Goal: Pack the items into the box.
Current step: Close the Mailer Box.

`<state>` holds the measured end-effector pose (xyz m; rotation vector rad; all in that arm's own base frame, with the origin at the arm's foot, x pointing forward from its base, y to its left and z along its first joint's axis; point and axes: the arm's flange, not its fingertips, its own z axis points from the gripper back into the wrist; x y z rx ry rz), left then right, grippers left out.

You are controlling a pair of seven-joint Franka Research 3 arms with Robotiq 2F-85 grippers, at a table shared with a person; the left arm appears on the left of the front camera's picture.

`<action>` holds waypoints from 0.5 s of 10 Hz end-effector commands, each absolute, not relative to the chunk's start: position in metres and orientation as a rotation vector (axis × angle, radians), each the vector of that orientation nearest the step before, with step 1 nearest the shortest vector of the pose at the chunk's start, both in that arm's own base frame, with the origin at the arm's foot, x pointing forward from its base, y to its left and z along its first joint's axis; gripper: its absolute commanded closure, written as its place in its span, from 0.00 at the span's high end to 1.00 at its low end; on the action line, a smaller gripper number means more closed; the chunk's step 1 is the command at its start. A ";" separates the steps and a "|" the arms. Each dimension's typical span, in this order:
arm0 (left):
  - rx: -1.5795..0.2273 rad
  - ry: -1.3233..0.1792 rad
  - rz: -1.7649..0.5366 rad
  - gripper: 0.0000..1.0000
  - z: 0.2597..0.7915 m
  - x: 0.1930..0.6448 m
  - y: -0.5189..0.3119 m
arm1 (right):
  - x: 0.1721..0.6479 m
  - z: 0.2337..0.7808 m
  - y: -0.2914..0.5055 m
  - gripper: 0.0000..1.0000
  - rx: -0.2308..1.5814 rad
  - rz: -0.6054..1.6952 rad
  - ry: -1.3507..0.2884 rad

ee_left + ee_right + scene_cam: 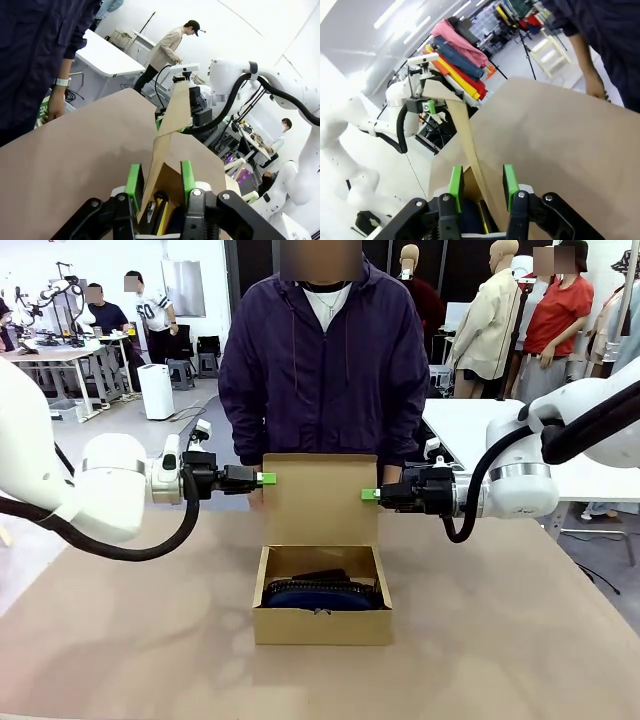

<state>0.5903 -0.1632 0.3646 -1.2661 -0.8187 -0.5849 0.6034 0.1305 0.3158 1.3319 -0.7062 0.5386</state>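
Note:
The brown cardboard box [322, 625] sits mid-table with its hinged lid [320, 498] standing upright. Inside lies the navy pouch [322, 597], with a black item [320, 576], maybe the stapler, behind it. A sliver of the yellow-and-black knife [161, 220] shows in the box. My left gripper [262, 479] is at the lid's left edge, and the edge of the lid [170, 125] runs between its open green pads [133, 181]. My right gripper [372, 494] is at the lid's right edge; the lid [465, 135] passes between its pads [509, 180] with a gap.
A person in a dark purple jacket [322, 360] stands right behind the lid at the far edge, one hand [55, 107] hanging near the table edge. The brown tabletop [120, 640] stretches bare on both sides of the box. A white table [470, 425] stands behind on the right.

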 end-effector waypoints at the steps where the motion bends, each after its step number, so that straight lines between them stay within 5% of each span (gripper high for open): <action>1: -1.287 -0.846 -0.626 0.42 0.358 0.582 -0.164 | 0.592 0.310 0.137 0.44 1.335 0.622 -0.834; 2: -1.223 -0.756 -0.649 0.42 0.359 0.583 -0.164 | 0.593 0.307 0.138 0.44 1.332 0.614 -0.786; 5: -1.270 -0.820 -0.597 0.42 0.361 0.587 -0.164 | 0.600 0.313 0.134 0.44 1.330 0.581 -0.748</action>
